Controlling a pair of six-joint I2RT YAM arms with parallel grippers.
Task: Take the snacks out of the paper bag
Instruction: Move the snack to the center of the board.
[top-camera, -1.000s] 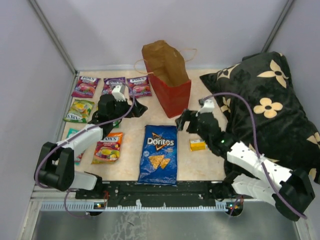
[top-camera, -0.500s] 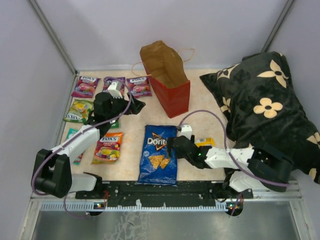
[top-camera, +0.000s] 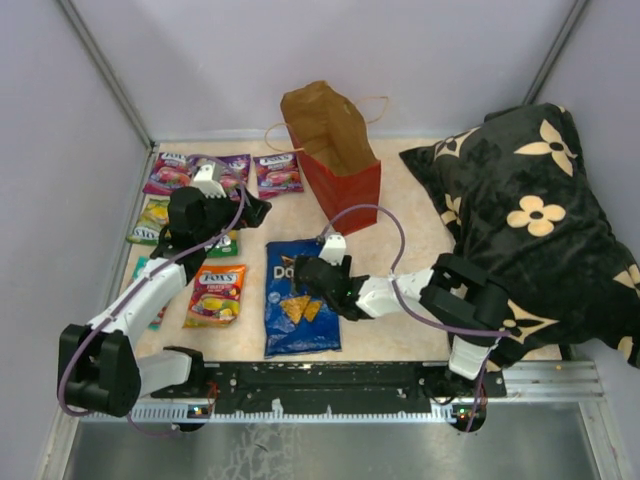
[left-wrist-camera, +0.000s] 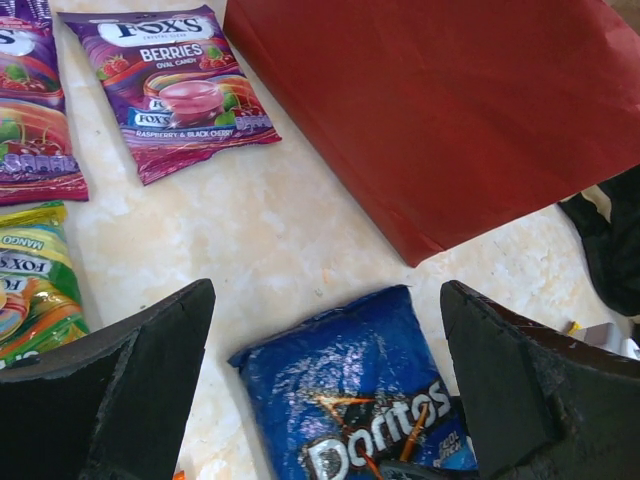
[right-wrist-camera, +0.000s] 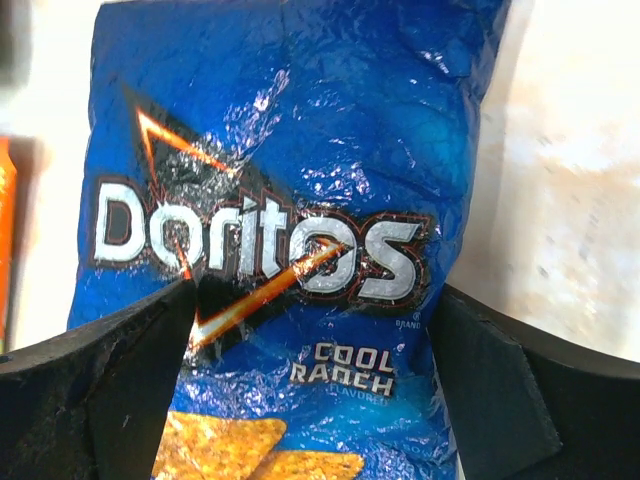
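1. The red paper bag (top-camera: 345, 190) stands upright at the back middle of the table (top-camera: 400, 225). Its mouth is open, the brown inside shows, and its twine handles stick out.
2. The Doritos Cool Ranch bag (top-camera: 300, 325) is out of it, lying flat and a little askew on the table just in front.
3. The right gripper (right-wrist-camera: 312, 290) sits low over the chip bag's logo with its fingers spread wide and nothing pinched. I cannot tell whether the tips touch the foil.
4. The left gripper (left-wrist-camera: 327, 290) hangs over bare table in front of a Fox's berries packet (left-wrist-camera: 185, 90) and left of the red bag, its fingers wide apart and empty.
5. Down the left side lie another purple Fox's packet (top-camera: 170, 172), a green Fox's packet (top-camera: 148, 222) and an orange Fox's packet (top-camera: 216, 295), all flat.
6. A black flowered cushion (top-camera: 530, 210) fills the right side.
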